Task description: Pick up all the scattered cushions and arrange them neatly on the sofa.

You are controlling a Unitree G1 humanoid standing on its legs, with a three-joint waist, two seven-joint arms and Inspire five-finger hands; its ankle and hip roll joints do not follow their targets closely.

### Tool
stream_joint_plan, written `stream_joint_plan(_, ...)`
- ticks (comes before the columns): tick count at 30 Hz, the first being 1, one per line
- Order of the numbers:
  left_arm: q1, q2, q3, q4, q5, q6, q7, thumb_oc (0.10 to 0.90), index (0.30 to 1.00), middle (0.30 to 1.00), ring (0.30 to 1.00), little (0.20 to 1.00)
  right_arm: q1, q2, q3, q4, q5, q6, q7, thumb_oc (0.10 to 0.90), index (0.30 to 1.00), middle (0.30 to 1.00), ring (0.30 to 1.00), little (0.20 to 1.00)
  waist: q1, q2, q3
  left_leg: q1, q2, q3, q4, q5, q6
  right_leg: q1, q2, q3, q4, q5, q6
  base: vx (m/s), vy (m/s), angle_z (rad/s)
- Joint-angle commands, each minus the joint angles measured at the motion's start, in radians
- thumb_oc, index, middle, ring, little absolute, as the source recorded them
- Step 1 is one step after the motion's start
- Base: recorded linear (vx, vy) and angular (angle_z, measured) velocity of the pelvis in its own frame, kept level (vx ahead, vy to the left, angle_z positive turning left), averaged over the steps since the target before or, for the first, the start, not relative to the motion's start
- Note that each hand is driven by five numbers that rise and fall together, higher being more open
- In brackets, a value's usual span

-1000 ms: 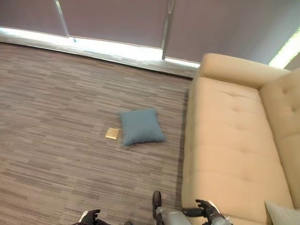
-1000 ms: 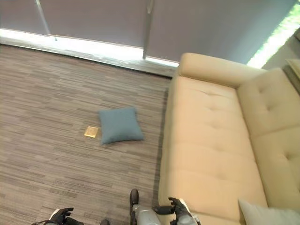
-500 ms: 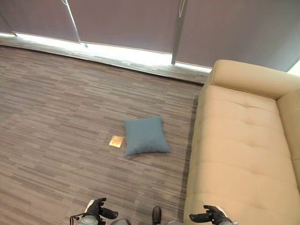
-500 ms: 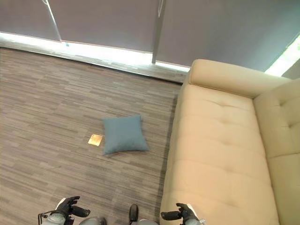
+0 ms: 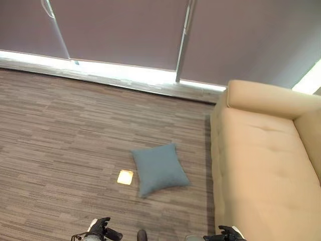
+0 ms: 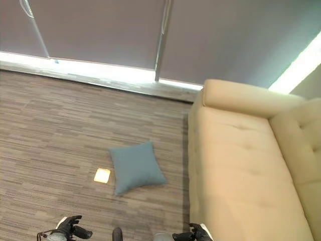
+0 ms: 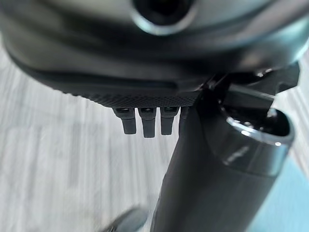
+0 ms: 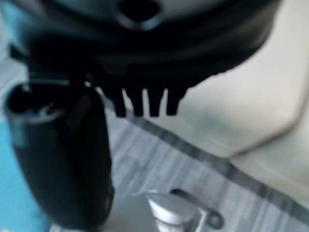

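A blue-grey cushion (image 5: 159,169) lies flat on the carpet, a short way left of the beige sofa (image 5: 261,165). My left hand (image 5: 100,232) hangs low near the bottom edge, well short of the cushion, fingers relaxed and empty. My right hand (image 5: 228,234) sits at the bottom edge beside the sofa's front, also open and empty. A patch of the blue cushion (image 7: 294,193) shows past the left hand in the left wrist view. The right wrist view shows the sofa's edge (image 8: 241,111) beyond straight fingers (image 8: 154,106).
A small gold floor plate (image 5: 125,176) lies just left of the cushion. Grey blinds and a bright window strip (image 5: 125,73) run along the far wall. Striped carpet (image 5: 60,140) stretches to the left.
The camera has moved, so the whole scene has shifted and the cushion sits lower in the picture. Both hands show lower at the bottom edge. The cushion itself has not moved.
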Motion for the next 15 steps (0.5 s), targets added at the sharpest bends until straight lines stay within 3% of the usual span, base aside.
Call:
stream_joint_plan(1,0.021,0.015,0.016,-0.026,0.009,-0.012,0.002,0.800,0.900,0.900,0.900,0.900,-0.035,-0.017,0.036,-0.030,-0.013,-0.013,-0.016,0.800,0.900,0.900,0.900,0.900,-0.007,0.007,0.036,-0.020,0.037,0.031,0.095,-0.120,-0.075,0.051,0.050,-0.067,-0.311,0.189,-0.020,0.35,0.080,-0.13)
stream_joint_plan(3,0.018,0.015,0.018,-0.017,0.014,-0.014,0.004,0.800,0.900,0.900,0.900,0.900,-0.049,-0.025,0.043,-0.045,-0.026,-0.016,-0.018,0.800,0.900,0.900,0.900,0.900,-0.029,-0.003,0.046,0.023,0.018,0.025,0.077,-0.144,-0.081,-0.002,0.079,-0.126,-0.490,0.207,-0.009,0.33,0.019,-0.24)
stream_joint_plan(4,0.018,0.015,0.018,-0.017,0.014,-0.014,0.004,0.800,0.900,0.900,0.900,0.900,-0.049,-0.025,0.044,-0.045,-0.026,-0.016,-0.018,0.800,0.900,0.900,0.900,0.900,-0.029,-0.001,0.048,0.027,0.021,0.024,0.076,-0.146,-0.082,0.004,0.081,-0.128,-0.494,0.207,-0.009,0.28,0.001,-0.18)
stream_joint_plan(6,0.013,0.014,0.033,-0.007,0.014,-0.017,0.003,0.800,0.900,0.900,0.900,0.900,-0.051,-0.030,0.047,-0.051,-0.036,-0.014,-0.014,0.800,0.900,0.900,0.900,0.900,-0.044,-0.015,0.055,0.060,-0.002,0.009,0.070,-0.166,-0.087,-0.029,0.097,-0.146,-0.614,0.248,0.012,0.27,-0.011,0.12)
stream_joint_plan(9,0.015,0.010,0.034,-0.007,0.015,-0.020,0.001,0.800,0.900,0.900,0.900,0.900,-0.044,-0.030,0.048,-0.053,-0.036,-0.014,-0.016,0.800,0.900,0.900,0.900,0.900,-0.050,-0.015,0.059,0.071,-0.006,0.000,0.076,-0.179,-0.088,-0.007,0.106,-0.145,-0.641,0.248,0.011,0.25,-0.036,0.27)
stream_joint_plan(10,0.022,-0.005,0.025,-0.010,0.026,-0.019,0.002,0.800,0.900,0.900,0.900,0.900,-0.020,-0.035,0.046,-0.048,-0.035,-0.013,-0.016,0.800,0.900,0.900,0.900,0.900,-0.054,-0.012,0.048,0.093,-0.013,-0.018,0.104,-0.222,-0.092,0.022,0.114,-0.119,-0.630,0.242,-0.011,0.39,-0.078,0.21)
stream_joint_plan(12,0.026,-0.009,0.023,-0.011,0.025,-0.018,-0.001,0.800,0.900,0.900,0.900,0.900,-0.012,-0.036,0.042,-0.045,-0.034,-0.010,-0.016,0.800,0.900,0.900,0.900,0.900,-0.057,-0.011,0.039,0.093,-0.011,-0.024,0.122,-0.232,-0.100,0.027,0.113,-0.122,-0.628,0.237,-0.017,0.29,-0.068,0.44)
stream_joint_plan(14,0.030,-0.018,0.013,-0.012,0.030,-0.017,-0.002,0.800,0.900,0.900,0.900,0.900,0.001,-0.042,0.033,-0.038,-0.028,-0.009,-0.018,0.800,0.900,0.900,0.900,0.900,-0.064,-0.008,0.030,0.082,-0.001,-0.017,0.185,-0.228,-0.135,0.056,0.118,-0.126,-0.640,0.220,-0.036,0.24,-0.103,0.63)
stream_joint_plan(15,0.029,-0.020,0.004,-0.027,0.029,-0.016,-0.006,0.800,0.900,0.900,0.900,0.900,0.002,-0.052,0.031,-0.040,-0.021,-0.007,-0.022,0.800,0.900,0.900,0.900,0.900,-0.064,-0.017,0.036,0.016,0.013,-0.009,0.350,-0.165,-0.180,0.095,0.125,-0.119,-0.657,0.210,-0.054,0.21,-0.110,0.35)
